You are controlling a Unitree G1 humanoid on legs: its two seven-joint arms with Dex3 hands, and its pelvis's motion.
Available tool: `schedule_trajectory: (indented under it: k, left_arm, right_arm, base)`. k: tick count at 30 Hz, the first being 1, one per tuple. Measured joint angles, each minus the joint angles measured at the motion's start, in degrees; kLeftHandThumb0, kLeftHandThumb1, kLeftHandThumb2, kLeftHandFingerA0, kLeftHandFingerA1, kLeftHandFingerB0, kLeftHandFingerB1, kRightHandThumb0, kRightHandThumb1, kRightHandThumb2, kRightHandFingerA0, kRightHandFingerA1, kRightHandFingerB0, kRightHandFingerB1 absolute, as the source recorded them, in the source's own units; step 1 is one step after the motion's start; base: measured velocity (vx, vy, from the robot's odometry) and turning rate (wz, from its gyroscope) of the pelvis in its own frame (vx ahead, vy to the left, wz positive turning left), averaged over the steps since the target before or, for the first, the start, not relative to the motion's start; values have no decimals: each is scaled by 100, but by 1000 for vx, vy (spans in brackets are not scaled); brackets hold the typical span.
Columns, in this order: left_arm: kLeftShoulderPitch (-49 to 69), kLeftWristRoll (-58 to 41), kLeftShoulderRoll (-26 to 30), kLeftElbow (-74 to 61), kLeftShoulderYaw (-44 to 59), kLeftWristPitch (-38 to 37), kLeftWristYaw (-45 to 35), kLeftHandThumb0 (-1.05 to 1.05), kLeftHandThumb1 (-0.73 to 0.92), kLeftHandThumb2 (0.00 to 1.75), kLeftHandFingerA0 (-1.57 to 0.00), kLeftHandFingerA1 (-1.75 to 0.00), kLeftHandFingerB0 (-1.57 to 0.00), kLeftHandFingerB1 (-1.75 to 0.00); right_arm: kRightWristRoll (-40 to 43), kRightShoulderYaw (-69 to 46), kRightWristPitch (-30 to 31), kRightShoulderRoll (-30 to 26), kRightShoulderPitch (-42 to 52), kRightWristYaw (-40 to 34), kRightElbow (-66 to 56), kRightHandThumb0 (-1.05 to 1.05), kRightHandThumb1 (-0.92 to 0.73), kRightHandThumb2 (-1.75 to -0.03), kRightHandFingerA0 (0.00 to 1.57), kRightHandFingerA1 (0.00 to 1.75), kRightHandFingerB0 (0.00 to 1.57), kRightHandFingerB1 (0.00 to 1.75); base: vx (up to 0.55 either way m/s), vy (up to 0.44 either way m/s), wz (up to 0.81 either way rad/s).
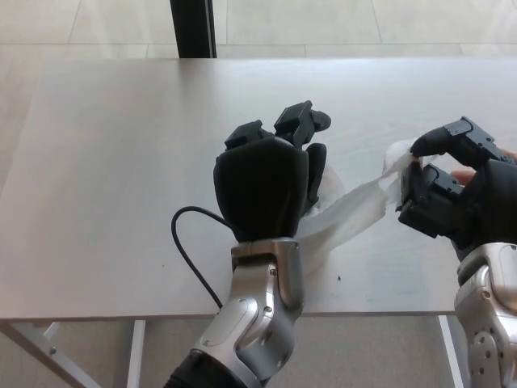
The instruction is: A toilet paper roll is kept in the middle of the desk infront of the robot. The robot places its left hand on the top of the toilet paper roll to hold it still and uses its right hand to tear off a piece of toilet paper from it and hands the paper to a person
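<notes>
My left hand (265, 182) rests on top of the toilet paper roll (329, 184) in the middle of the desk (121, 162), hiding nearly all of it; only a white edge shows at the hand's right side. A strip of white paper (355, 212) stretches from the roll to the right, off the desk surface. My right hand (452, 198) is shut on the strip's far end, pinching it between thumb and fingers near the desk's right side.
A person's fingertips (464, 175) peek out just behind my right hand at the right edge. A black cable (187, 246) loops on the desk beside my left wrist. A dark post (192, 28) stands beyond the desk's far edge.
</notes>
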Motion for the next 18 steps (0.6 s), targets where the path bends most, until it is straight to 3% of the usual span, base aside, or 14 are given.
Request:
schedule_trajectory:
  k: [2, 8, 9, 10, 18]
  left_arm:
    - [7, -1, 12, -2, 3, -15, 0, -31, 52, 78, -75, -91, -66, -76]
    - [18, 1, 30, -15, 0, -23, 2, -30, 48, 81, -77, -98, -69, -77]
    - [22, 1, 32, -20, -1, -23, 4, -29, 47, 81, -78, -100, -69, -76]
    - [26, 1, 33, -23, -2, -23, 5, -29, 47, 81, -77, -99, -70, -76]
    - [101, 7, 45, -74, -32, -57, 80, -30, 51, 79, -78, -94, -68, -77]
  right_arm:
    - [138, 9, 95, 0, 0, -57, -21, -14, -36, -143, 103, 175, 72, 170]
    - [568, -3, 299, 0, 0, -216, -52, -17, -40, -152, 100, 175, 70, 171]
    - [642, -6, 326, 1, 0, -248, -57, -9, -67, -131, 114, 124, 111, 122]
    - [693, -12, 340, 1, 0, -270, -58, -17, -43, -151, 102, 175, 71, 174]
    - [1257, -370, 547, 48, -500, -714, -60, -19, -53, -138, 99, 175, 61, 175]
  base:
    - [0, 0, 0]
    - [0, 0, 0]
    - [0, 0, 0]
    - [0, 0, 0]
    - [0, 0, 0]
